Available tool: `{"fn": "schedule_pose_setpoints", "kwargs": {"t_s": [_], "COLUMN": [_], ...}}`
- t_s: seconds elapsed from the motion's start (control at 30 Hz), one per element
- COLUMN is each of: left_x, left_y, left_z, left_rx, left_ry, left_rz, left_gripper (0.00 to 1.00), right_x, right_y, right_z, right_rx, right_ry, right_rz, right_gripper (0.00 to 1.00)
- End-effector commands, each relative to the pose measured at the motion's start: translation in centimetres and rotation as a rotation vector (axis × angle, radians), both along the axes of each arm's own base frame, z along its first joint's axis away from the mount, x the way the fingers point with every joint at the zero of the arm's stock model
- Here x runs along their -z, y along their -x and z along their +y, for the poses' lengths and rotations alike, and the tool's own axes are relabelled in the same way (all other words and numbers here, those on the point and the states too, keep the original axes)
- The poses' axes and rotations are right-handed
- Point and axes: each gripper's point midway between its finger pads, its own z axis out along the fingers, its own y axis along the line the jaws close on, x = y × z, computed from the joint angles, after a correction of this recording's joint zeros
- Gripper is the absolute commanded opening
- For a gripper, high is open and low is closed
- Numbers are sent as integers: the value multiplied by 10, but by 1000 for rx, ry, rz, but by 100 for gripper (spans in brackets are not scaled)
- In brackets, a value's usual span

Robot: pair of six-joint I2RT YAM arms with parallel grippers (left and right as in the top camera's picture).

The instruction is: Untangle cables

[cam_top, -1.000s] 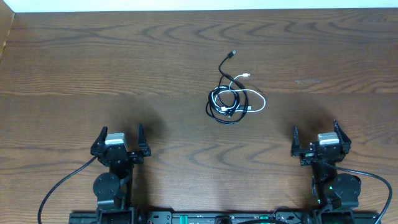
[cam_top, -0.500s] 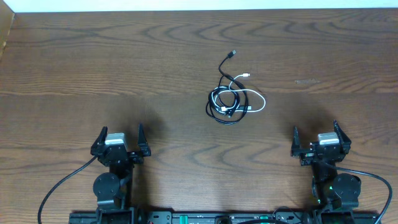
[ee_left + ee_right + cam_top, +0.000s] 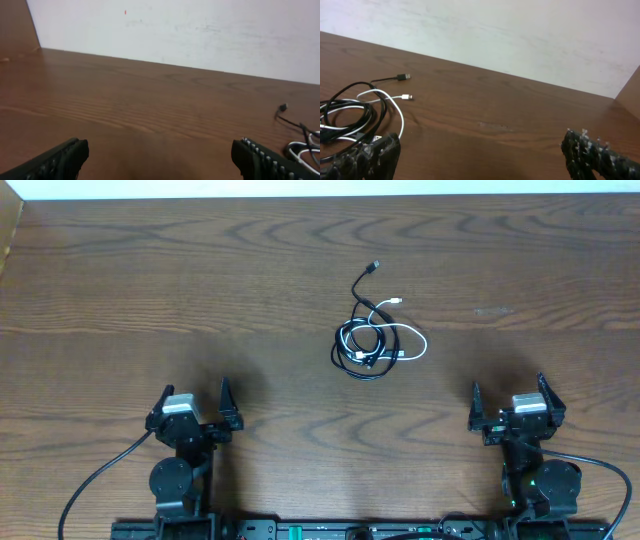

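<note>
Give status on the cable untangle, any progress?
Done: nothing visible. The cables lie in one knotted bundle on the table, the white cable looped through the black cables. In hand: nothing; left fingers and right fingers are open, empty, apart from the bundle. Left: the whole separation.

Cables (image 3: 375, 340) in one tangled bunch, lying flat, slightly right of centre in the overhead view

White cable (image 3: 422, 345) loops out to the right side of the bunch, its small plug (image 3: 397, 301) pointing up-right; black cables (image 3: 360, 358) coil in overlapping rings at the left and bottom, crossing the white one; one black strand runs off toward the far side, ending in a dark plug (image 3: 374, 267) clear of the coil
</note>
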Motion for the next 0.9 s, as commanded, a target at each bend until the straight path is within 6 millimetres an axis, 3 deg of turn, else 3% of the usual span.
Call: {"fn": "schedule_pose_setpoints", "kwargs": {"t_s": [0.0, 0.33, 0.5, 0.87], "left_x": [3, -2, 5, 15], "left_y": [2, 5, 0, -17], "left_z": [0, -2, -2, -10], "left_rx": [-2, 6, 4, 24], "left_ry": [42, 51, 64, 155], "left_rz": [25, 119, 229, 572], "left_gripper": [97, 97, 97, 97], "right_x": [1, 4, 20, 18], "right_y": [0, 0, 1, -19], "right_z": [-4, -13, -14, -12], "right_rx": [28, 79, 83, 87], "right_ry": [9, 13, 24, 3], "right_rz": [1, 24, 137, 387], "right_gripper": [99, 99, 99, 99]}}
